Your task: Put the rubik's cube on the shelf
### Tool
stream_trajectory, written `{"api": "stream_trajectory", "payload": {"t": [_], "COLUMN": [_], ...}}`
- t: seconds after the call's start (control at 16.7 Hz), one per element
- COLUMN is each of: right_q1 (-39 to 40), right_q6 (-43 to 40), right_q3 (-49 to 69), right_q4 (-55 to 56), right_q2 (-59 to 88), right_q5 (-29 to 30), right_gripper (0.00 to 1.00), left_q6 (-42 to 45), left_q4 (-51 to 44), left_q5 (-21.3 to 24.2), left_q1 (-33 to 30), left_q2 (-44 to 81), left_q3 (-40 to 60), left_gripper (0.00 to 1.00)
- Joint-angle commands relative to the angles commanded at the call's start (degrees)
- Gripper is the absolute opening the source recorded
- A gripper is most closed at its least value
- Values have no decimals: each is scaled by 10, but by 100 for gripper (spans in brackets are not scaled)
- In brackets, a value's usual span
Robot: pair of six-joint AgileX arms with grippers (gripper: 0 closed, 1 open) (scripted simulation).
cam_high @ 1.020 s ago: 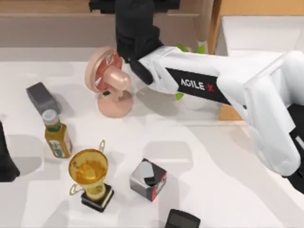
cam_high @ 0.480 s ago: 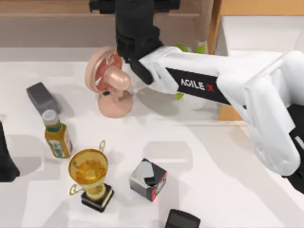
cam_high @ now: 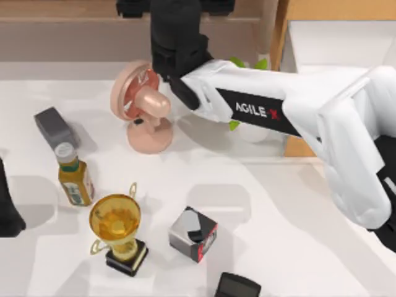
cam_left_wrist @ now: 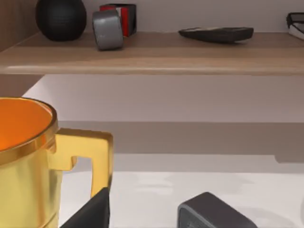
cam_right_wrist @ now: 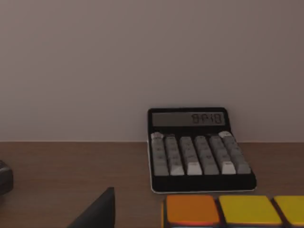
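My right arm, white with a black forearm, reaches from four o'clock across the white surface toward twelve o'clock, its black wrist over the long brown wooden shelf along the far edge. The right pincer sits above the shelf board; whether it is clenched or released I cannot tell. In the right wrist view the small rubik's cube with orange and yellow squares lies at the near edge of the picture, on or just above the brown shelf board, with a black calculator with grey keys standing just beyond it against the pale wall.

My left arm is parked at nine o'clock, at the surface's left edge; its pincer's state cannot be told.

On the surface, a pink desk fan stands near eleven o'clock, just beside the right arm. A dark grey block and a yellow-labelled bottle stand at nine o'clock, a gold trophy cup on a black base near seven o'clock, and a grey-black-red box near six o'clock.
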Motion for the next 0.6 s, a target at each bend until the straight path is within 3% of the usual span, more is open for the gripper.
{"api": "stream_trajectory", "payload": {"t": [0.3,0.6], "right_q1": [2,6], "right_q6": [-14,-124], "right_q3": [-18,-167], "right_q4": [17,165], "right_q2": [-14,-111], "right_q5": [-8,-64], "right_gripper": [100,100], "left_q6": [0,0], "left_q4": [0,0], "left_q5": [0,0], "left_q1": [0,0], "left_q2": [0,0], "left_q3": [0,0], "left_gripper": [100,100]}}
